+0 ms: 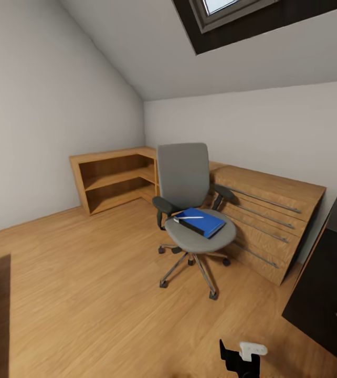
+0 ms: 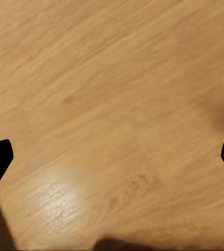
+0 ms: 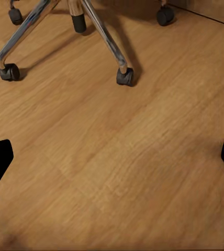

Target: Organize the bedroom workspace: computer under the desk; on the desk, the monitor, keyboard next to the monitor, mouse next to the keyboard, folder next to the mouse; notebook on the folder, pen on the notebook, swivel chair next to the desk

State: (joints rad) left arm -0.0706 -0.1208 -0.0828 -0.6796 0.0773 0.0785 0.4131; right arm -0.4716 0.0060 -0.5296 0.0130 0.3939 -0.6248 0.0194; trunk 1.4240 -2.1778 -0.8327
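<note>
Attic bedroom, wood floor [image 1: 84,294]. Swivel chair [image 1: 189,205] stands mid-room in front of a light-wood low cabinet [image 1: 268,220]; open wooden shelf unit [image 1: 113,178] in the corner. On the seat: blue folder [image 1: 202,223], a dark notebook seemingly beneath it, pen [image 1: 189,217] lying across the top.

Black desk [image 1: 331,273] at right edge, drawer knob visible; its surface is mostly out of frame.

Left gripper [image 2: 112,157] spread wide, empty, over bare floor. Right gripper [image 3: 112,157] likewise released, nothing held, chair casters just ahead.

Step in hand, as judged: approach the chair. Close in squarely on the seat front and stop short of the star base. Lift the pen off first so it cannot roll, then take the folder by an overhanging edge.
</note>
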